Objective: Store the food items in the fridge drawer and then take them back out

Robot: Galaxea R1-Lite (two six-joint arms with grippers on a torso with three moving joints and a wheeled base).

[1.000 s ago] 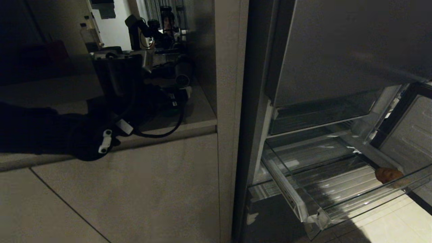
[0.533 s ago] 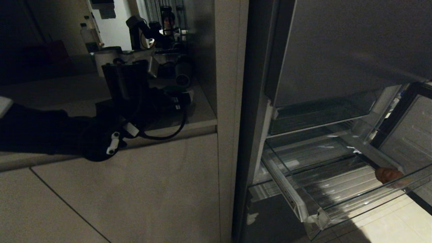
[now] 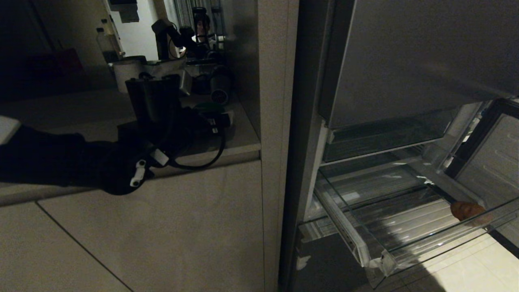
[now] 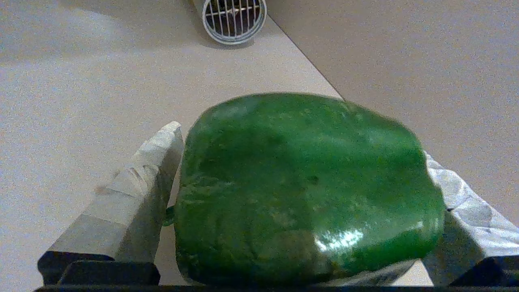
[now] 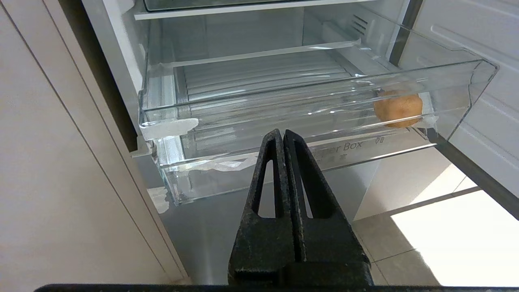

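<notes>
Left pincer (image 4: pixel 300 190) spread around green pepper (image 4: pixel 304 186) on counter (image 4: pixel 81 81), vent (image 4: pixel 234 18) beyond, potato (image 5: pixel 398 108) in drawer (image 5: pixel 284 105)

A black left arm (image 3: pixel 73 162) is reaching over the pale stone worktop (image 3: pixel 227 150), while a tan-brown rounded potato (image 3: pixel 466 211) is lying in the pulled-out clear plastic fridge drawer (image 3: pixel 365 251).

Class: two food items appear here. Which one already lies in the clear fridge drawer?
The tan potato, in the drawer; the green pepper sits outside, between the left claw fingers.
</notes>
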